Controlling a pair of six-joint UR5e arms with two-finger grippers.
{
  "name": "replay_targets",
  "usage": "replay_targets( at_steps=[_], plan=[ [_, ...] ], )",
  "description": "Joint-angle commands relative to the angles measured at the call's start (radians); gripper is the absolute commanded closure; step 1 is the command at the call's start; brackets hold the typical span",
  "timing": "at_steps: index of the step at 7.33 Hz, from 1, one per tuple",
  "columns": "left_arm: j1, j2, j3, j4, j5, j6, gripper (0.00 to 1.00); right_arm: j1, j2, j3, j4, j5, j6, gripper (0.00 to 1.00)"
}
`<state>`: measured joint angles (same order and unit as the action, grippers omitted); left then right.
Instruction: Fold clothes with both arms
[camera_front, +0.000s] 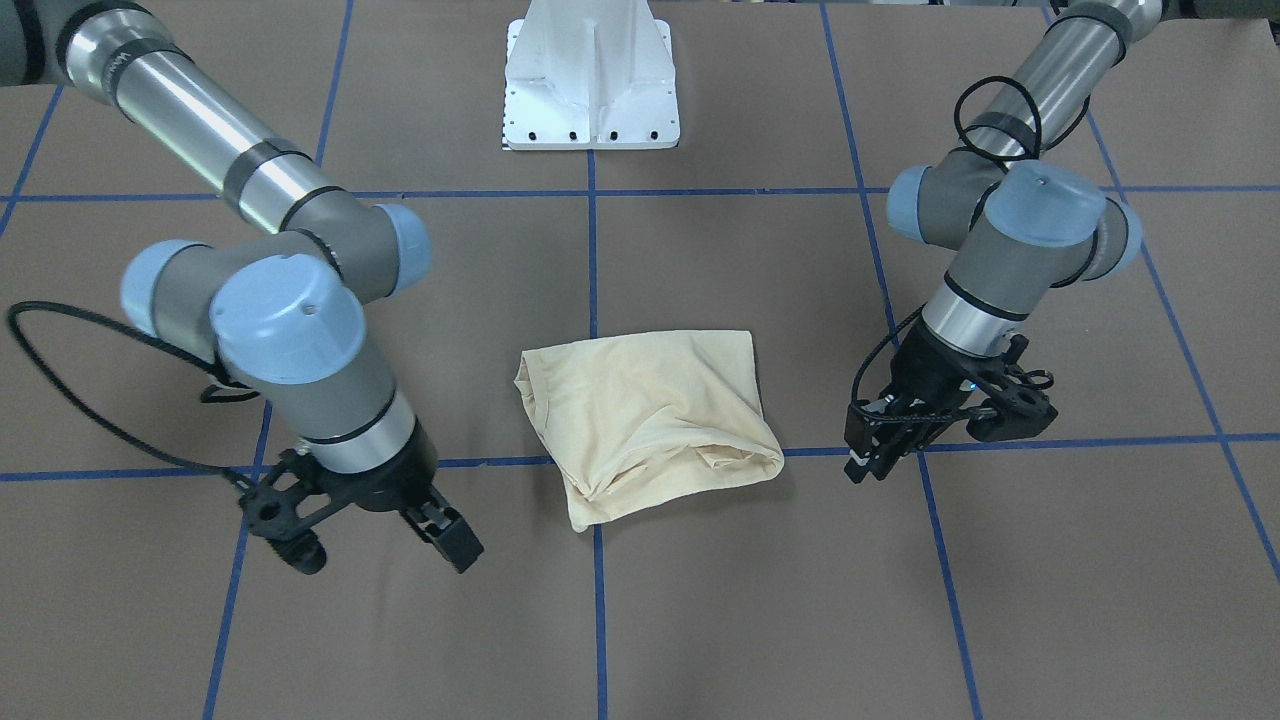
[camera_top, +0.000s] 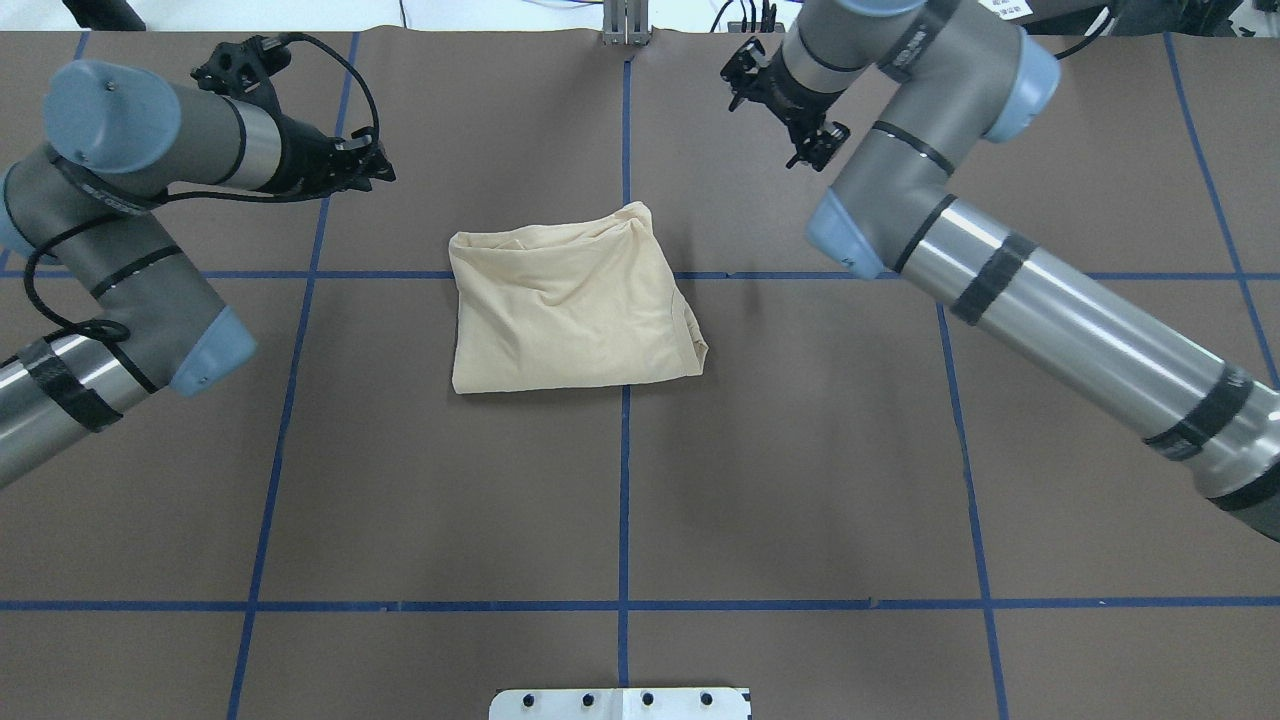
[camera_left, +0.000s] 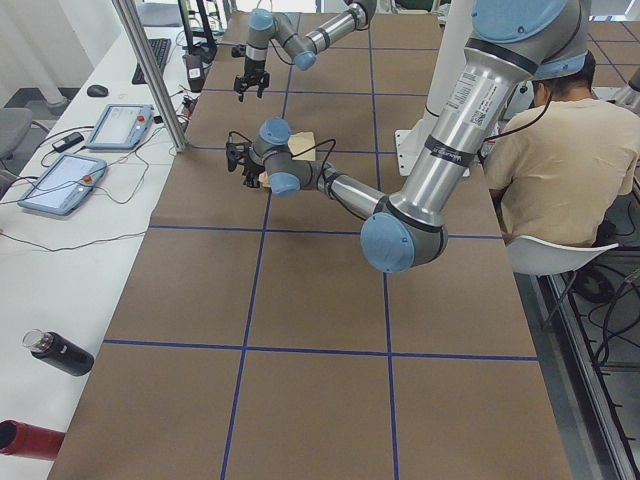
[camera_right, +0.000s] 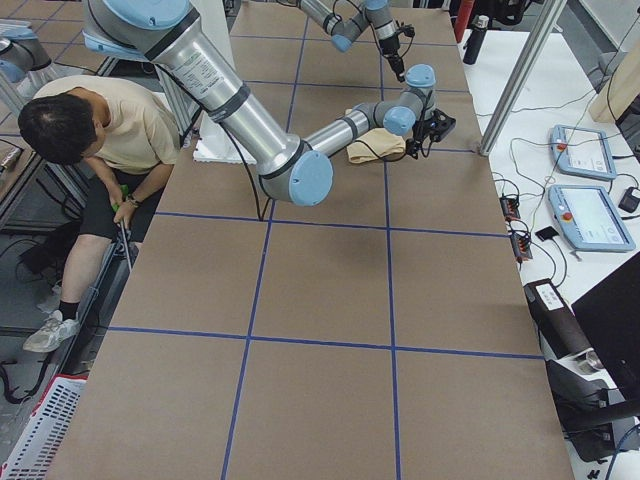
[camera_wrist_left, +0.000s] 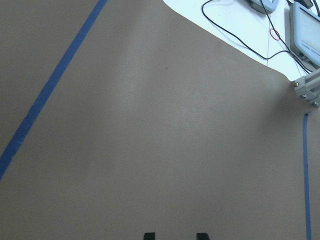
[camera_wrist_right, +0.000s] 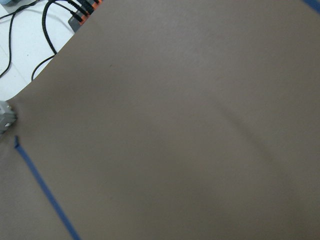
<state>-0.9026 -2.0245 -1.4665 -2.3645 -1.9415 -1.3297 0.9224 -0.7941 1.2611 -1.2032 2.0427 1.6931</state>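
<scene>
Where the left arm (camera_top: 130, 240) bends in from the table's edge, its wrist turns toward the middle and the left gripper (camera_front: 870, 452) hangs low over bare brown table cover (camera_top: 800, 480), off the far left corner of the shirt and clear of it. The left wrist view shows two black fingertips (camera_wrist_left: 149, 236) at the bottom edge with a modest gap between them and only brown cover and blue tape lines (camera_wrist_left: 45, 95) below, so the jaws stand a little apart and hold nothing.

At the middle of the table lies the cream T-shirt (camera_top: 570, 310), folded into a rough, rumpled square. It sits across the central blue tape line where a cross line meets it, with one thicker, rolled edge on the side away from the robot. Neither gripper touches it.

Further right, the right arm (camera_top: 1050, 300) reaches in long and straight, elbow bent back toward the far side. The right gripper (camera_front: 447, 532) points down at the cover beyond the shirt's far right corner, apart from the cloth. Its wrist view shows only brown cover and a tape line, and the other views leave the fingers unclear, so I cannot tell how the jaws stand.
</scene>
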Motion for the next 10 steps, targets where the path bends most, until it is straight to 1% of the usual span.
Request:
replay_targets(
  at_steps=[1,2,3,4,5,6,7,8,10],
  plan=[
    [-0.125,0.146,-0.116,0.004,-0.149,0.274,0.6,0.192,-0.217,0.214,-0.127,0.161,-0.367,0.0],
    [-0.233,0.185,-0.12,0.008,-0.25,0.432,0.6,0.29,-0.267,0.245,-0.221,0.21,-0.609,0.0],
    [-0.351,0.202,-0.112,0.068,-0.34,0.612,0.6,0.388,-0.287,0.238,-0.321,0.212,-0.852,0.0],
    [-0.472,0.208,-0.095,0.193,-0.382,0.855,0.6,0.489,-0.293,0.187,-0.4,0.205,-1.144,0.0],
    [-0.58,0.196,-0.04,0.306,-0.383,1.103,0.6,0.583,-0.286,0.062,-0.412,0.208,-1.393,0.0],
    [-0.661,0.144,0.101,0.341,-0.386,1.302,0.6,0.631,-0.277,-0.037,-0.409,0.209,-1.535,0.0],
    [-0.711,0.069,0.286,0.335,-0.416,1.448,0.61,0.656,-0.277,-0.099,-0.406,0.211,-1.606,0.0],
    [-0.74,0.022,0.395,0.327,-0.416,1.534,0.61,0.691,-0.277,-0.151,-0.406,0.233,-1.71,0.0],
    [-0.748,0.024,0.394,0.327,-0.418,1.537,0.6,0.702,-0.283,-0.157,-0.404,0.264,-1.727,0.0]
  ],
)
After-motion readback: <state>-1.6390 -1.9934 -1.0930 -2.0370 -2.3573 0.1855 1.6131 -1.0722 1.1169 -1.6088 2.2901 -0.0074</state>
